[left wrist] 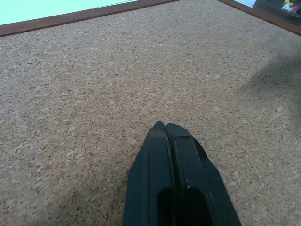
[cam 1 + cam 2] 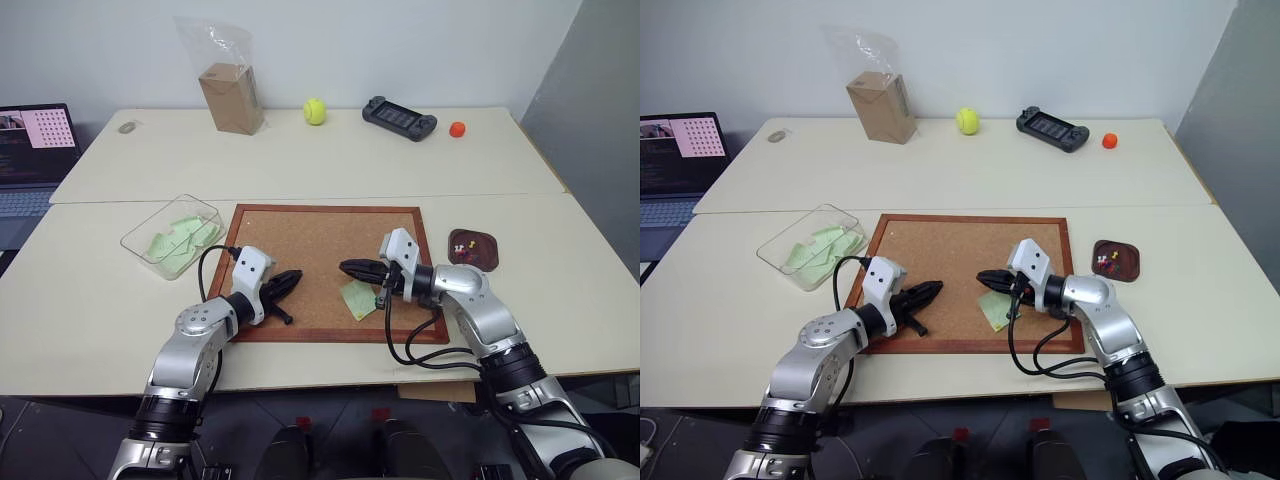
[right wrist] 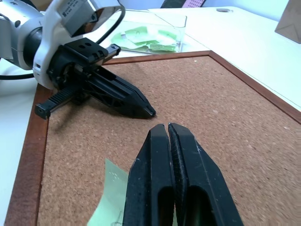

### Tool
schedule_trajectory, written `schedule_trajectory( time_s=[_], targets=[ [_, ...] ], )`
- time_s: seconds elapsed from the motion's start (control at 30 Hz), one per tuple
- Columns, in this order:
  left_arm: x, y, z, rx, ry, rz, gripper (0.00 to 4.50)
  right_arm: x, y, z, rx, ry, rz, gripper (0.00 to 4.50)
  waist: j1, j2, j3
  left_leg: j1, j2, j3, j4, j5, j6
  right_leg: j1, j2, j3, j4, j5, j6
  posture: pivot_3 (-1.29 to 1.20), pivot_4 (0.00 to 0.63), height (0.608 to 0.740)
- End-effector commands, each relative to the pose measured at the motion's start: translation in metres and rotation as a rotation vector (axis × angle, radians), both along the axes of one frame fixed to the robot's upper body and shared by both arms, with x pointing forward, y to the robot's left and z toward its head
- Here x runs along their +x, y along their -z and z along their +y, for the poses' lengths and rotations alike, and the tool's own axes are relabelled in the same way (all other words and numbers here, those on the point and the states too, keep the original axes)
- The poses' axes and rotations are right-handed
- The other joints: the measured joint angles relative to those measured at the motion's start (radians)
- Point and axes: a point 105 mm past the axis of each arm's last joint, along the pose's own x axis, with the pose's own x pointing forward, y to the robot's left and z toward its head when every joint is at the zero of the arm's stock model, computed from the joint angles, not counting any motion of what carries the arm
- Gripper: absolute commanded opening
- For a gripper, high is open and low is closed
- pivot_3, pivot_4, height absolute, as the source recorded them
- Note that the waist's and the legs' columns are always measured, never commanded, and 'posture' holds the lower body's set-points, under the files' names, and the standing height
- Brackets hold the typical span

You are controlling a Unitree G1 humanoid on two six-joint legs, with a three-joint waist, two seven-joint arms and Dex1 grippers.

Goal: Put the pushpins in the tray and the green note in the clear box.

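A pale green note (image 2: 358,298) lies on the corkboard (image 2: 310,235) near its front edge. My right gripper (image 2: 345,267) hovers just above the note, shut, with nothing visible between its fingers (image 3: 160,155). My left gripper (image 2: 297,277) is shut and empty over the board's front left part, pointing toward the right gripper. The dark reddish tray (image 2: 490,252) sits right of the board with several pushpins (image 2: 464,246) in it. The clear box (image 2: 140,245) stands left of the board and holds green notes (image 2: 185,235).
At the back of the table are a cardboard box in a clear bag (image 2: 230,95), a tennis ball (image 2: 315,110), a game controller (image 2: 399,118) and a small orange ball (image 2: 457,128). A laptop (image 2: 35,145) stands at the far left.
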Motion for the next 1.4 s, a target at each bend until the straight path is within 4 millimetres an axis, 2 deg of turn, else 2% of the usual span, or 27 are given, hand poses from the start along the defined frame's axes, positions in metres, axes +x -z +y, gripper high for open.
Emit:
schedule_trajectory(
  time_s=[0.03,0.17,0.3,0.4,0.47,0.57,0.7,0.93,1.27,1.4],
  targets=[
    [-0.005,0.020,0.006,0.027,-0.027,0.079,0.00,0.007,-0.033,-0.017,0.082,0.068,-0.058,0.01,0.000,0.000,0.000,0.000,0.000,0.000,0.000,0.000,0.000,0.000,0.000,0.000,0.000,0.000,0.000,0.00,0.150,0.740],
    [-0.005,0.021,0.006,0.027,-0.028,0.080,0.00,0.022,-0.060,-0.043,0.129,0.204,-0.070,0.01,0.000,0.000,0.000,0.000,0.000,0.000,0.000,0.000,0.000,0.000,0.000,0.000,0.000,0.000,0.000,0.00,0.150,0.740],
    [-0.005,0.019,0.007,0.030,-0.035,0.069,0.00,0.057,-0.069,-0.098,0.107,0.530,-0.066,0.01,0.000,0.000,0.000,0.000,0.000,0.000,-0.001,0.000,0.000,0.000,-0.001,0.001,0.000,0.000,0.000,0.00,0.150,0.740],
    [-0.005,0.019,0.006,0.028,-0.027,0.072,0.00,0.076,-0.067,-0.144,0.103,0.760,-0.039,0.01,0.001,0.000,0.000,0.000,0.000,0.001,-0.002,0.000,0.000,0.000,-0.001,0.001,-0.001,0.000,0.000,0.00,0.150,0.740],
    [-0.005,0.019,0.006,0.029,-0.023,0.073,0.00,0.085,-0.059,-0.178,0.079,0.912,0.006,0.01,0.001,0.000,0.000,0.000,0.000,0.001,-0.004,0.000,0.000,0.000,-0.001,0.001,-0.001,0.000,0.000,0.00,0.150,0.740],
    [-0.004,0.019,0.006,0.031,-0.019,0.072,0.00,0.086,-0.046,-0.206,0.055,1.009,0.071,0.01,0.001,0.000,0.000,0.002,-0.001,0.003,-0.009,0.000,0.000,-0.001,-0.001,0.003,-0.002,0.000,0.000,0.00,0.150,0.740],
    [-0.003,0.018,0.007,0.042,-0.012,0.070,0.00,0.081,-0.029,-0.218,0.053,1.052,0.158,0.01,-0.001,0.002,0.000,0.003,-0.001,0.004,-0.012,0.001,0.001,-0.001,0.000,0.003,-0.002,0.000,0.000,0.00,0.150,0.740],
    [0.000,0.016,0.009,0.048,-0.006,0.068,0.00,0.076,-0.013,-0.214,0.077,1.041,0.282,0.01,-0.002,0.002,0.000,0.004,-0.001,0.004,-0.011,0.001,0.002,-0.001,0.001,0.004,-0.002,0.000,0.000,0.00,0.150,0.740],
    [-0.001,0.017,0.009,0.052,0.001,0.071,0.00,0.061,-0.005,-0.213,0.058,1.041,0.300,0.01,0.000,0.002,0.000,0.004,-0.001,0.004,-0.012,0.001,0.002,-0.001,0.001,0.003,-0.002,0.000,0.000,0.00,0.150,0.740],
    [-0.001,0.017,0.009,0.053,0.004,0.072,0.00,0.059,-0.009,-0.212,0.072,1.040,0.280,0.01,0.000,0.002,0.000,0.004,-0.001,0.004,-0.012,0.001,0.002,-0.001,0.001,0.004,-0.002,0.000,0.000,0.00,0.150,0.740]
  ],
)
